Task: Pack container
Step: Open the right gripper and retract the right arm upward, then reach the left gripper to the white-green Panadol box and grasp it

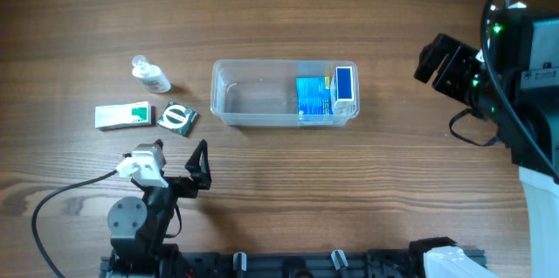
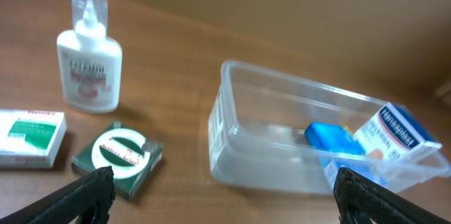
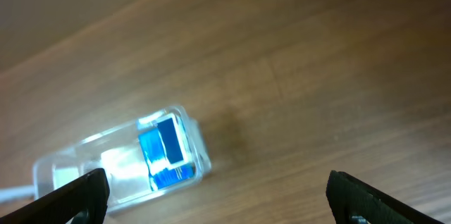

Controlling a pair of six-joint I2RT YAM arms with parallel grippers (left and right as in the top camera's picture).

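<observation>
The clear plastic container sits mid-table with a blue packet and a blue-and-white box at its right end. It also shows in the left wrist view and the right wrist view. Left of it lie a small white bottle, a white-and-green box and a dark green square box. My left gripper is open and empty, below the green box. My right gripper is open and empty, raised to the right of the container.
A black cable loops from the left arm across the table's lower left. The right arm's body fills the right edge. Bare wood lies between the container and the right gripper.
</observation>
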